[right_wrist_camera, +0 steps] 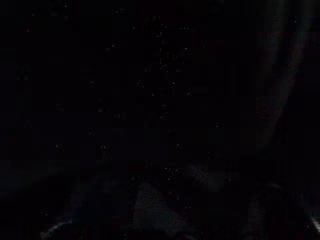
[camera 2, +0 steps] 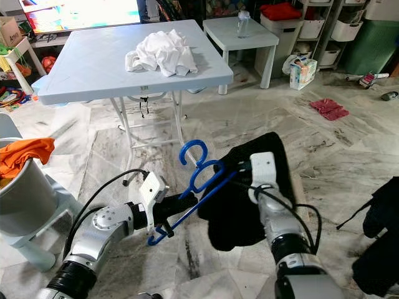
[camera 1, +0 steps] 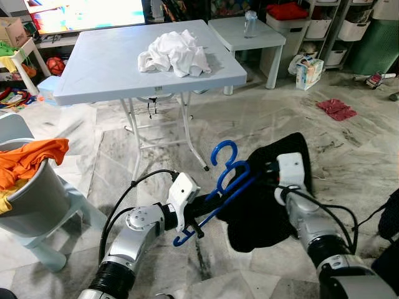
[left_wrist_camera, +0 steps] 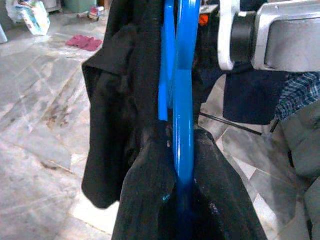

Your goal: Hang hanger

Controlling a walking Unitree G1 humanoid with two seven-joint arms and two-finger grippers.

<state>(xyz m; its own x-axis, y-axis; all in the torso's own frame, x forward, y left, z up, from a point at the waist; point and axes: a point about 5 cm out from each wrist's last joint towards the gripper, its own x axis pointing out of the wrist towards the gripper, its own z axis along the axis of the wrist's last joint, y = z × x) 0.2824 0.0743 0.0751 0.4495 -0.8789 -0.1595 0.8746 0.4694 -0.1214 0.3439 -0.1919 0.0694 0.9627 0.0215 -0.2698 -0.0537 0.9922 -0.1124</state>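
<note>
Left gripper (camera 1: 198,215) closed on the lower bar of the blue hanger (camera 1: 225,180), held above the marble floor (camera 1: 349,149) before the folding table (camera 1: 93,68). Right gripper (camera 1: 265,171) is buried in the black garment (camera 1: 262,212) draped on the hanger; its finger state cannot be told. Hanger: probably stiff, light, smooth plastic, best held at the bar; garment: soft, likely to slide off. White cloth (camera 1: 174,53) lies on the table.

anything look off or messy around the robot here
Yes. A red cloth lies loose on the marble floor, and a white garment sits crumpled on the folding table. The black garment hangs bunched on the blue hanger, which the left gripper holds tilted.
</note>
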